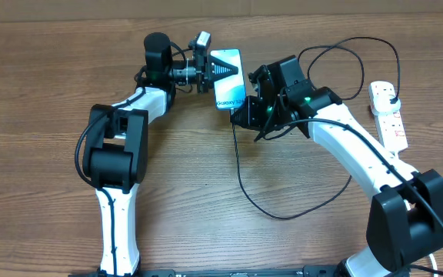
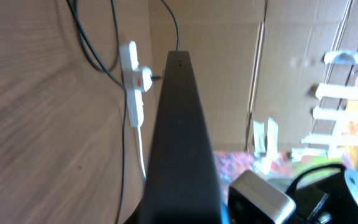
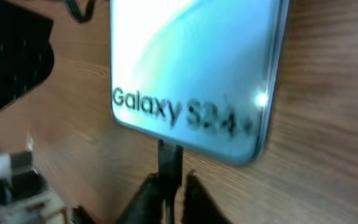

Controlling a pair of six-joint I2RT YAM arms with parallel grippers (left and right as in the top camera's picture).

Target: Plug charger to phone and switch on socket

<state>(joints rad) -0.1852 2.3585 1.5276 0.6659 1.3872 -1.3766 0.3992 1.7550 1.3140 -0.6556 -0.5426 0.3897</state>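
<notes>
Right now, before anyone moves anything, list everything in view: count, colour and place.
phone: one, light blue screen, top centre of the table
charger: one, black, connector at the phone's lower end, cable looping round to the socket
socket: one, white with red marks, right side
table: one, brown wood, under everything
left gripper: one, black, shut on the phone's side
right gripper: one, black, either side of the connector

White arm links (image 1: 343, 142), black joints (image 1: 114, 150), green LED (image 1: 307, 99)
</notes>
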